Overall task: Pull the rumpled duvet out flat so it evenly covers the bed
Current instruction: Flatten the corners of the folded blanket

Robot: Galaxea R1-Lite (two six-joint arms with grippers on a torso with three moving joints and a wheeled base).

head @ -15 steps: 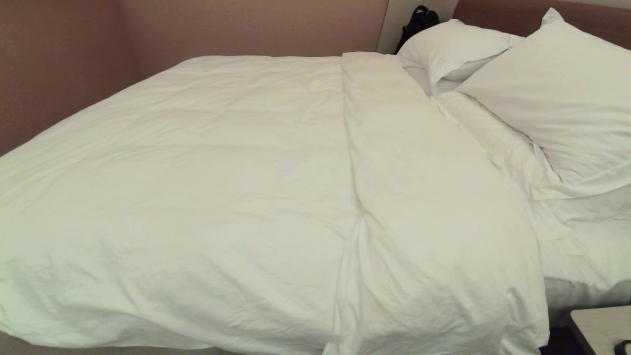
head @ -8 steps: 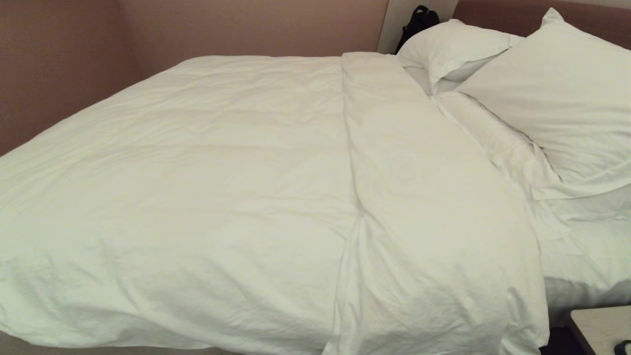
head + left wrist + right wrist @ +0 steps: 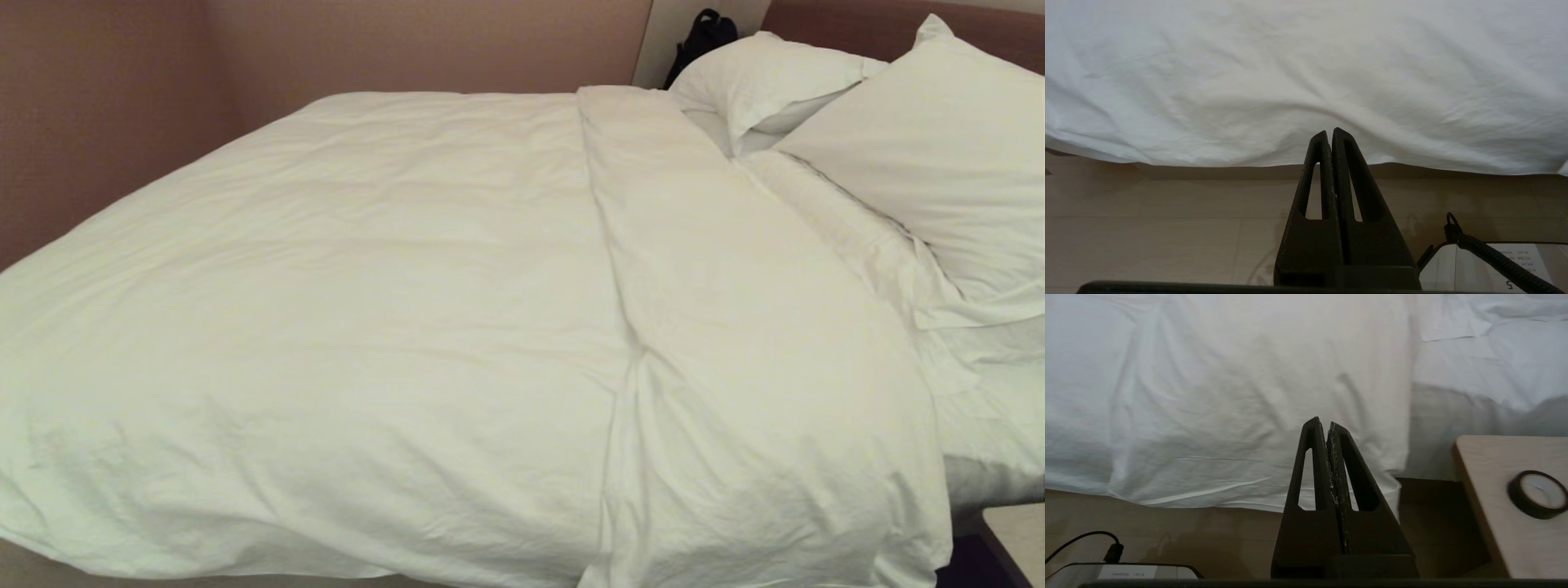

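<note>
The duvet lies spread over most of the bed, its top end turned back in a broad folded band that runs across just short of the two pillows, so the fitted sheet shows only at the pillow end; the near side droops past the mattress edge, which is why both wrist views look straight at hanging cloth. The left gripper sits low, tips pressed together with nothing between them, pointing at the duvet's hanging hem just ahead of the jaws and above the pale wooden floor; it is moving sideways along the bed, not engaged. The right gripper is likewise fully closed and empty, aimed at the fold's draped corner directly beyond its tips, with a bedside table carrying a small roll of tape off to one side. Judging from the near-even cover, little is left to pull flat
</note>
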